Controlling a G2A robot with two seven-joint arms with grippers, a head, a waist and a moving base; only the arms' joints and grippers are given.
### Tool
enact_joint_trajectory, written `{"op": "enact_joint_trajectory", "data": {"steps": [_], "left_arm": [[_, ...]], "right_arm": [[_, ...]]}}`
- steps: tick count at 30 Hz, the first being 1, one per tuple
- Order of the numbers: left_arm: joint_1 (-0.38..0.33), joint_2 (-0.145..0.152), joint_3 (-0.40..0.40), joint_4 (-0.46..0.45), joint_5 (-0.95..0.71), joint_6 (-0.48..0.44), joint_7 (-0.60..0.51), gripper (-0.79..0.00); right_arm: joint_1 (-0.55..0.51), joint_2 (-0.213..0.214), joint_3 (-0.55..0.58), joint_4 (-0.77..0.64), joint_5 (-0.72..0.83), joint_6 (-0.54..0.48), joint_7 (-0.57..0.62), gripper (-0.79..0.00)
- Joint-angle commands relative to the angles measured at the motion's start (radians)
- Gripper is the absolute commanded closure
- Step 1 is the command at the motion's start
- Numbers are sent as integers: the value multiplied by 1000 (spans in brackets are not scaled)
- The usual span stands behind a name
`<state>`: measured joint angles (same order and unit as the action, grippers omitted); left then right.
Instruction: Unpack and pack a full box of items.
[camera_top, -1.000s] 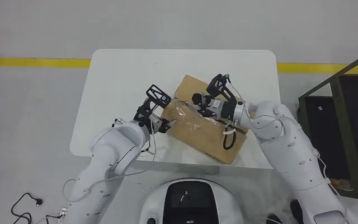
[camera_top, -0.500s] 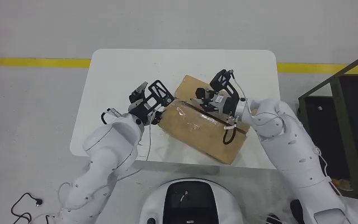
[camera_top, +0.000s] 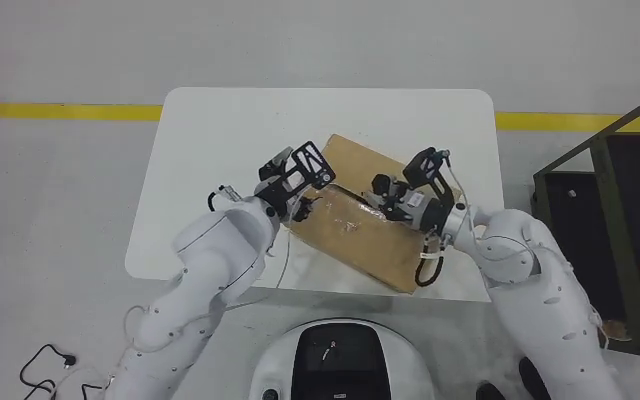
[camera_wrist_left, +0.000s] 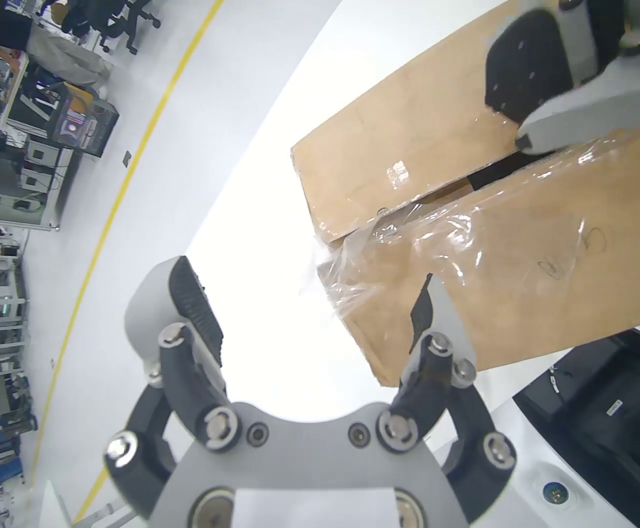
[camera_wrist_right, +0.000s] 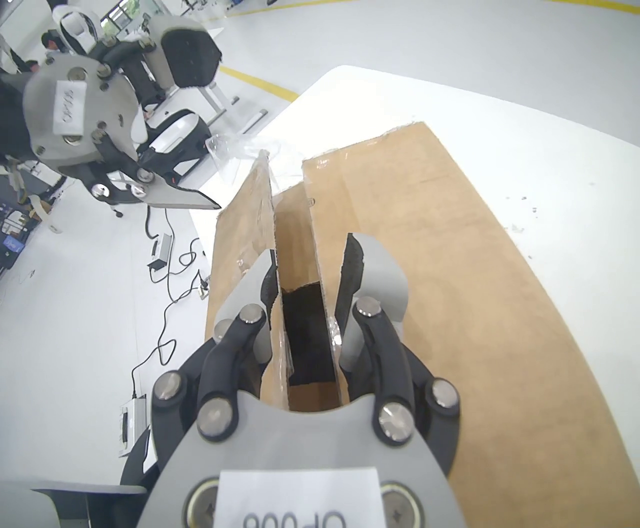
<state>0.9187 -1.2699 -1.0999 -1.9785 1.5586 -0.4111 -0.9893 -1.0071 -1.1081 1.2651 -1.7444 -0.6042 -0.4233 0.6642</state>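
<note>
The box (camera_top: 375, 250) looks stiff, tape-slick (seam (camera_wrist_left: 450, 190) split): take a flap edge (camera_wrist_right: 313, 225). The left hand (camera_wrist_left: 305, 287) gapes empty; the right hand (camera_wrist_right: 310, 260), part open, straddles the seam.

Left gripper (camera_wrist_left: 310, 300), right gripper (camera_wrist_right: 312, 265): jaws apart.

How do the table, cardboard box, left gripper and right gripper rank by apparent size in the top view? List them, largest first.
1. table
2. cardboard box
3. left gripper and right gripper: about alike, so unranked; both sit nearer the camera than the box.
</note>
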Motion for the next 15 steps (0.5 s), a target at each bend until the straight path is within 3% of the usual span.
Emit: {"op": "enact_joint_trajectory", "data": {"steps": [1, 2, 8, 15], "left_arm": [[-3, -1, 2, 9, 6, -1, 4, -289], [-3, -1, 2, 13, 8, -2, 6, -283], [-2, -1, 4, 33, 20, -5, 11, 0], [-1, -2, 1, 31, 27, -12, 14, 0]], "right_arm": [[-20, 0, 7, -40, -4, 44, -22, -62], [-31, 0, 3, -65, -15, 51, -24, 0], [-120, 1, -23, -134, -117, 123, -62, 0], [-183, 0, -36, -126, -214, 204, -123, 0]]}}
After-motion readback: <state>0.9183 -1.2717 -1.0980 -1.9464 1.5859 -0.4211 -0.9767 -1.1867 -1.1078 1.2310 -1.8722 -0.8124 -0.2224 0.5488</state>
